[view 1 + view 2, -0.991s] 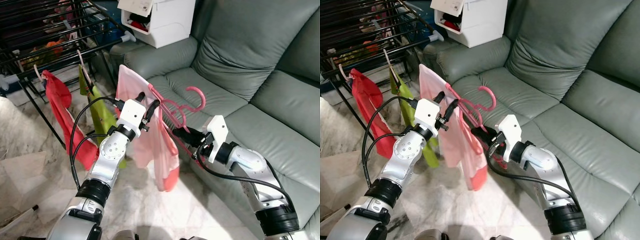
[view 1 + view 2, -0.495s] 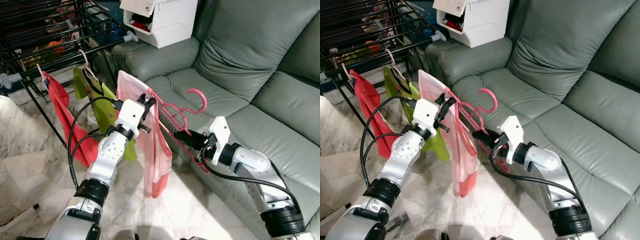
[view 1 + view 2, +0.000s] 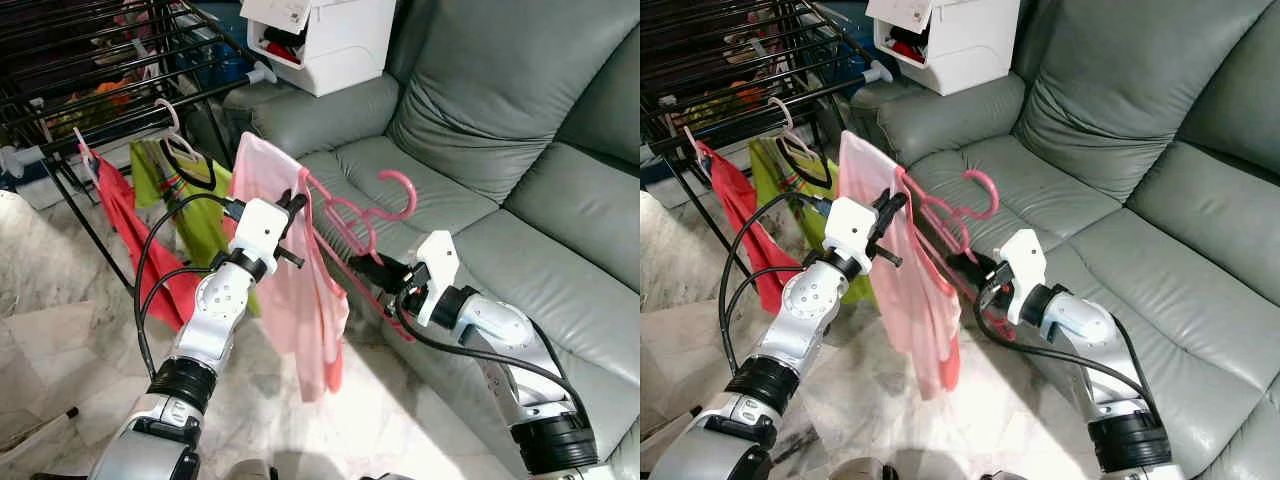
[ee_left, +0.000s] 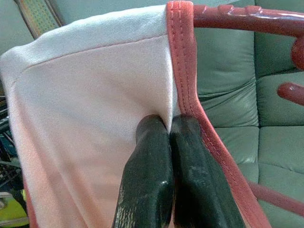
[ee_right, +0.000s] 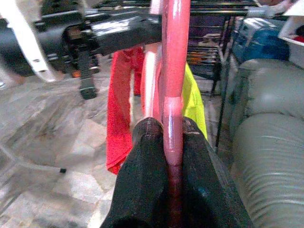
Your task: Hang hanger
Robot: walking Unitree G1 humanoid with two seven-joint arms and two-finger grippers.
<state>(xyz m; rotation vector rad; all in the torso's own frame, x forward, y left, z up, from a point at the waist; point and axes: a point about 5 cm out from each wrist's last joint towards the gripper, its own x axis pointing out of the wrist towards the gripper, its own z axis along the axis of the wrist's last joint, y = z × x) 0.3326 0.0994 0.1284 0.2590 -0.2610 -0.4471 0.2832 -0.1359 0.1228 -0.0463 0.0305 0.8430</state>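
Left tool (image 3: 296, 203) pinches pink garment (image 3: 300, 300); right tool (image 3: 368, 269) clamps pink hanger (image 3: 345, 218), between both arms, right of drying rack (image 3: 120, 60). I fear cloth slipping off mid-transfer.

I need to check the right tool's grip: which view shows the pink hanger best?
The right wrist view: the pink hanger is clamped between the right tool fingers. The eye views show part of its frame and its free hook. The left wrist view shows a stretch of bar beside the pink garment.
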